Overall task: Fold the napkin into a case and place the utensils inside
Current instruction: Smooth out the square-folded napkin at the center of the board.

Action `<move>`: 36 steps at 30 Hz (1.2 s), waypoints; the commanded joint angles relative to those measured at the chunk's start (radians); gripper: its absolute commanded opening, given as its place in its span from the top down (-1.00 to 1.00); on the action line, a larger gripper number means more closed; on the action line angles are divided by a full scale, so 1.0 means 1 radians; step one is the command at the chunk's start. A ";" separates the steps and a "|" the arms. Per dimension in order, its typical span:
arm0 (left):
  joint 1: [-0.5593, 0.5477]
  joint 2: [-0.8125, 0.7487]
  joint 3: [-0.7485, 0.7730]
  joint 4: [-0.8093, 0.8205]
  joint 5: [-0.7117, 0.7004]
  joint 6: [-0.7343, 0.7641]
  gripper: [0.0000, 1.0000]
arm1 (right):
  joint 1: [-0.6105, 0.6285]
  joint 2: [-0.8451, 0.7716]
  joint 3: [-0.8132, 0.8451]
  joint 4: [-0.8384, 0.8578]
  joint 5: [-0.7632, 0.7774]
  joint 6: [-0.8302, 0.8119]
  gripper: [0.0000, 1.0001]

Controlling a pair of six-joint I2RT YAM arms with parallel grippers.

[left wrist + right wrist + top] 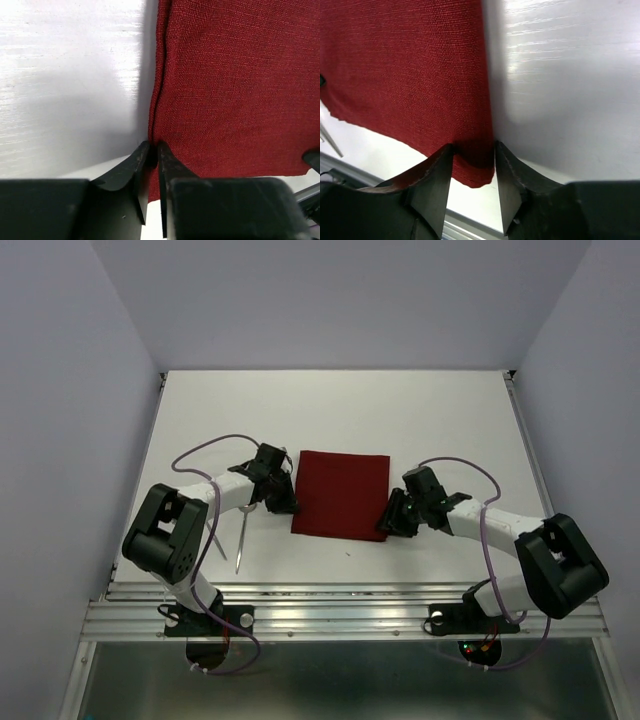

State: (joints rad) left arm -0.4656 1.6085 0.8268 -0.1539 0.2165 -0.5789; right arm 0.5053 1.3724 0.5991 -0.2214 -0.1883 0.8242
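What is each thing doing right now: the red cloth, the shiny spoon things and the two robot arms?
napkin: folded into a rough square, lying flat on the table.
utensils: lying bare on the table, left of the napkin, not inside it.
left end effector: jaws almost together around the napkin's left edge; whether it grips cannot be told.
right end effector: open, jaws either side of the napkin's near right corner.
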 commanded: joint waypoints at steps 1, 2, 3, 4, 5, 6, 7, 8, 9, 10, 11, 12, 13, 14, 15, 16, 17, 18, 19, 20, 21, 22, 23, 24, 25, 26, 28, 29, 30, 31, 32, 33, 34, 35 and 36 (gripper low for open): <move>-0.008 0.034 0.015 -0.044 -0.026 0.017 0.71 | 0.004 0.033 -0.028 0.091 -0.036 0.030 0.19; -0.008 0.036 0.018 -0.047 -0.029 0.019 0.77 | 0.004 0.033 -0.032 0.096 -0.036 0.032 0.22; -0.008 0.039 0.024 -0.050 -0.028 0.019 0.82 | 0.004 0.034 -0.032 0.097 -0.033 0.035 0.27; -0.008 0.041 0.028 -0.052 -0.029 0.021 0.86 | 0.004 0.031 -0.033 0.097 -0.030 0.035 0.29; -0.008 0.041 0.029 -0.055 -0.029 0.021 1.00 | 0.004 0.027 -0.030 0.097 -0.025 0.035 0.33; -0.008 0.041 0.035 -0.055 -0.029 0.021 1.00 | 0.004 0.024 -0.027 0.094 -0.020 0.035 0.37; -0.008 0.042 0.035 -0.058 -0.029 0.021 1.00 | 0.004 0.019 -0.022 0.090 -0.016 0.033 0.46; -0.008 0.039 0.040 -0.059 -0.029 0.021 1.00 | 0.004 0.011 -0.018 0.074 -0.001 0.029 0.52; -0.008 0.034 0.041 -0.062 -0.032 0.019 1.00 | 0.004 0.008 -0.003 0.065 0.010 0.020 0.57; -0.008 0.031 0.044 -0.067 -0.037 0.016 1.00 | 0.004 0.005 0.005 0.053 0.021 0.013 0.69; -0.008 0.025 0.044 -0.070 -0.040 0.016 1.00 | 0.004 0.002 0.014 0.042 0.033 0.006 0.73; -0.007 0.016 0.049 -0.070 -0.043 0.013 1.00 | 0.004 -0.001 0.033 0.013 0.061 -0.011 0.80; -0.008 0.008 0.051 -0.073 -0.045 0.013 1.00 | 0.004 0.001 0.045 -0.004 0.078 -0.022 0.82; -0.008 -0.002 0.057 -0.078 -0.046 0.011 1.00 | 0.004 0.001 0.056 -0.031 0.104 -0.043 0.83; -0.008 -0.007 0.060 -0.082 -0.048 0.011 1.00 | 0.004 0.001 0.067 -0.047 0.118 -0.052 0.85; -0.008 -0.013 0.064 -0.085 -0.052 0.011 1.00 | 0.004 0.001 0.086 -0.061 0.128 -0.063 0.87; -0.008 -0.018 0.069 -0.087 -0.051 0.010 1.00 | 0.004 0.002 0.097 -0.070 0.148 -0.072 0.88; -0.008 -0.027 0.072 -0.088 -0.051 0.010 1.00 | 0.004 0.004 0.108 -0.097 0.161 -0.092 0.88; -0.008 -0.030 0.075 -0.091 -0.051 0.008 1.00 | 0.004 0.002 0.119 -0.110 0.171 -0.103 0.88; -0.008 -0.033 0.081 -0.096 -0.051 0.010 1.00 | 0.004 0.001 0.140 -0.122 0.184 -0.114 0.86; -0.008 -0.039 0.084 -0.099 -0.051 0.010 1.00 | 0.004 0.001 0.152 -0.149 0.214 -0.131 0.82; -0.007 -0.041 0.087 -0.101 -0.051 0.008 1.00 | 0.004 -0.004 0.162 -0.162 0.223 -0.138 0.56; -0.008 -0.041 0.089 -0.101 -0.049 0.008 1.00 | 0.004 -0.006 0.171 -0.171 0.231 -0.148 0.42; -0.008 -0.042 0.093 -0.102 -0.051 0.008 1.00 | 0.004 -0.006 0.189 -0.191 0.245 -0.155 0.26; -0.008 -0.044 0.095 -0.101 -0.049 0.008 1.00 | 0.004 -0.006 0.197 -0.200 0.248 -0.166 0.02; -0.008 -0.042 0.095 -0.101 -0.049 0.008 1.00 | 0.004 -0.006 0.202 -0.206 0.254 -0.168 0.00; -0.008 -0.038 0.098 -0.104 -0.054 0.008 1.00 | 0.004 -0.012 0.209 -0.217 0.256 -0.168 -0.01; -0.008 -0.038 0.098 -0.104 -0.054 0.007 1.00 | 0.004 -0.016 0.209 -0.217 0.254 -0.166 0.02; -0.008 -0.039 0.098 -0.104 -0.055 0.007 1.00 | 0.004 -0.019 0.208 -0.216 0.250 -0.163 0.06; -0.007 -0.039 0.100 -0.105 -0.058 0.007 1.00 | 0.004 -0.021 0.205 -0.214 0.247 -0.157 0.19; -0.008 -0.041 0.100 -0.107 -0.060 0.007 1.00 | 0.004 -0.025 0.203 -0.213 0.228 -0.155 0.29; -0.008 -0.042 0.100 -0.108 -0.062 0.007 1.00 | 0.004 -0.029 0.202 -0.199 0.216 -0.155 0.48; -0.008 -0.044 0.101 -0.111 -0.063 0.007 1.00 | 0.004 -0.030 0.197 -0.193 0.205 -0.154 0.58; -0.008 -0.045 0.101 -0.111 -0.066 0.008 1.00 | 0.004 -0.032 0.192 -0.185 0.196 -0.152 0.63; -0.007 -0.044 0.100 -0.111 -0.066 0.010 1.00 | 0.004 -0.032 0.191 -0.170 0.159 -0.151 0.74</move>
State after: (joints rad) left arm -0.4755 1.6127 0.8928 -0.2390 0.1726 -0.5793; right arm 0.5056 1.3720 0.7715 -0.4149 0.0193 0.6773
